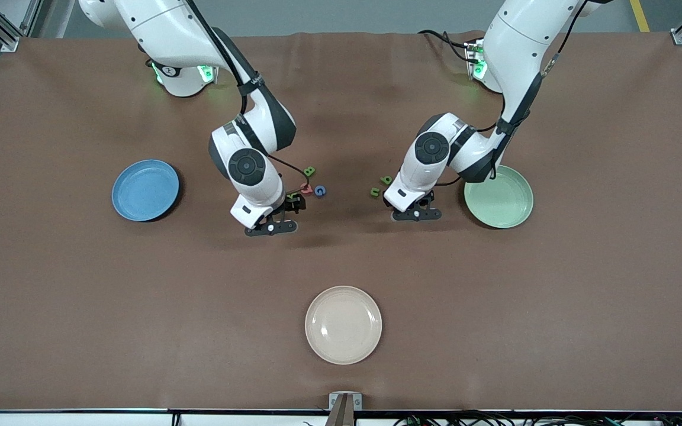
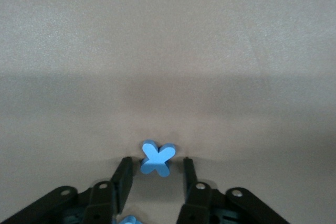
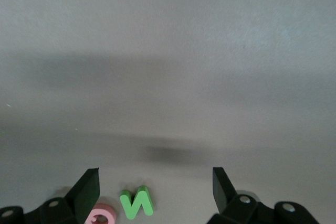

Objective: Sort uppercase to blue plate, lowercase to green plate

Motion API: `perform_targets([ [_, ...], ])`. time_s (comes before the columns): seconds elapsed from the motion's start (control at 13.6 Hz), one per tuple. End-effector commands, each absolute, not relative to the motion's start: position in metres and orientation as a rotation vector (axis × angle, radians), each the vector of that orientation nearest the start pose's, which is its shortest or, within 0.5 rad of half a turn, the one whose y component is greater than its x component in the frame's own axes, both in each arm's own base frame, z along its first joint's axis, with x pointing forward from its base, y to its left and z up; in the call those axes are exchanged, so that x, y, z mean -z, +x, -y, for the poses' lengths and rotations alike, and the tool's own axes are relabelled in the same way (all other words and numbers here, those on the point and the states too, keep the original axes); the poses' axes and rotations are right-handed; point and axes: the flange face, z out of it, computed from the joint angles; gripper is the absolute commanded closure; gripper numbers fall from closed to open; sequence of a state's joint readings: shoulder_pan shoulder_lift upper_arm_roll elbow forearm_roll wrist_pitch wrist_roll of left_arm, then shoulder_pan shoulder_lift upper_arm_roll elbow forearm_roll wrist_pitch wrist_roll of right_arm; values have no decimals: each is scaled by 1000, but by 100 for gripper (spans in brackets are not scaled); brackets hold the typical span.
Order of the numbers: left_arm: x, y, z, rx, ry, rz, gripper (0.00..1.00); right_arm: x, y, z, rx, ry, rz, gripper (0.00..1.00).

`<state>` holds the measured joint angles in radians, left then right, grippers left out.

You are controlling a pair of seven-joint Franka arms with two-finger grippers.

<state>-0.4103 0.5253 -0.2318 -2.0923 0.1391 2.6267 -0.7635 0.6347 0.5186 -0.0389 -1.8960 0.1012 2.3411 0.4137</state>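
Left gripper point(image 2: 155, 174) is low at the table point(image 1: 80, 307), mid-table toward the left arm's end, just beside the green plate point(image 1: 512, 208). Key relation: the blue x point(image 2: 156, 159) lies right between its fingertips point(image 2: 124, 171), one arm of the x toward each pad, small gaps either side, so jaws are narrowed around it but not clearly pinching yet; grip looks about to land. Left arm is plainly the nearer one for this letter, and the green plate is a short carry away. The x is a flat little foam cross, sky blue, lying flat; a second blue scrap shows under the left gripper's body, can't identify it. Right gripper point(image 3: 156, 190) is spread wide, low over the table beside the capitals cluster; the green N point(image 3: 136, 202) sits flat between its fingers, nearer one finger, with the pink-red Q point(image 3: 102, 216) touching or just beside that same finger. Green B point(image 1: 310, 171) and blue G point(image 1: 320, 190) lie just beside it. Green u point(image 1: 375, 191) and green q point(image 1: 386, 180) lie together, untouched, between the two grippers. Blue plate point(image 1: 145, 190) sits toward the right arm's end; both task plates hold no letters.
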Motion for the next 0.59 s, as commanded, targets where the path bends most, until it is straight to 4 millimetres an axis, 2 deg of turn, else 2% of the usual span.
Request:
perform_targets([
  [0.0, -174, 466, 353, 21, -3194, 53, 60, -200, 497, -344, -101, -3125, 166, 14],
  [0.15, -175, 468, 352, 29, -3192, 46, 68, -190, 487, -342, -100, -3128, 177, 14],
  [0.51, -184, 472, 352, 50, -3195, 151, 85, -189, 479, -352, -106, -3127, 204, 14],
])
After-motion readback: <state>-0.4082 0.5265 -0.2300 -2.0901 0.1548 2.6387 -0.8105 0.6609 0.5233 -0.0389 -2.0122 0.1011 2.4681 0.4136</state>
